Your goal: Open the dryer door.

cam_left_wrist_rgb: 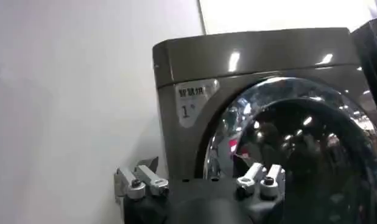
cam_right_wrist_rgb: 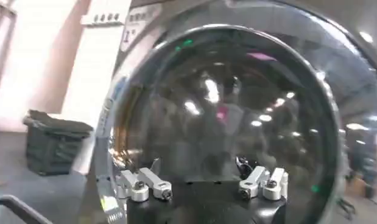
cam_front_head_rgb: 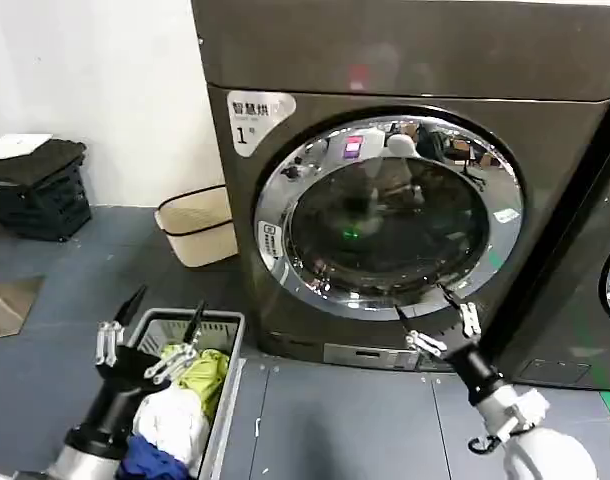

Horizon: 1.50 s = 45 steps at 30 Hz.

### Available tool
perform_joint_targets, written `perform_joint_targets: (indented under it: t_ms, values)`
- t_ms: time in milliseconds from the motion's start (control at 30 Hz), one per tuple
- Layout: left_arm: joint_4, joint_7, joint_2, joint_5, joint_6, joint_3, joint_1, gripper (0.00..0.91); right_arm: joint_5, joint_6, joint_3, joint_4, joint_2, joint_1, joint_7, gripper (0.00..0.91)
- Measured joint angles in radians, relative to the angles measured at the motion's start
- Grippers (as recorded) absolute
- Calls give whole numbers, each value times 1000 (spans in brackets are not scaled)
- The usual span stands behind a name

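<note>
A plain white wall point(cam_front_head_rgb: 105, 90) stood behind a dark grey floor point(cam_front_head_rgb: 45, 350). Against the wall sat a black slatted plastic crate point(cam_front_head_rgb: 40, 195) with white paper on top, and nearby a beige dark-rimmed basket point(cam_front_head_rgb: 197, 228). Ceiling lights glinted on the glass.

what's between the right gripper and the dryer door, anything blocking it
Nothing visible. The right gripper, fingers open, sits right at the lower chrome ring of the dryer door with no object between them. The laundry basket and the left gripper are off to the left, clear of the door.
</note>
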Motion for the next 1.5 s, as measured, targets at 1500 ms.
perform_joint_targets:
  t_ms: [1500]
  values:
    - [-2,25,-16,33,-11,10,15,907,45,-52,-459,-233,39,519,44,907]
